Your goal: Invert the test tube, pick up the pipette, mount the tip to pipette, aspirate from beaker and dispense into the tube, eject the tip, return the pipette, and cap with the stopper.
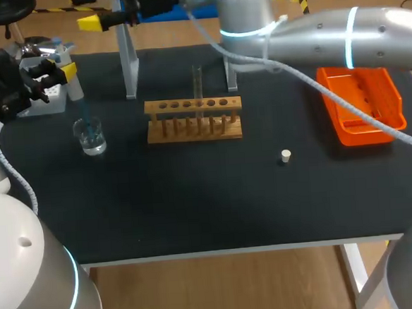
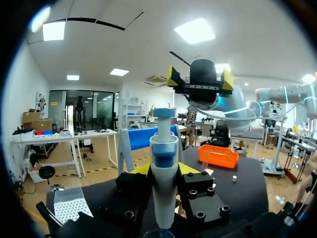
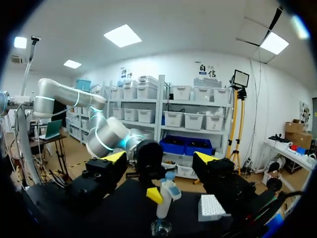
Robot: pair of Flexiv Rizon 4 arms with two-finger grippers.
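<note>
Now left claw (image 1: 58, 62) tight around upright pipette (image 2: 163, 173) over beaker (image 1: 91, 136); right claw (image 1: 88, 10) aloft, released.

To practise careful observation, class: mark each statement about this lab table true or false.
1. The left gripper holds the pipette over the beaker. True.
2. The stopper sits in the orange tray. False: it lies on the black table, apart from the tray.
3. A test tube stands in the wooden rack. True.
4. The right gripper grips the stopper. False: it is open and empty.
</note>
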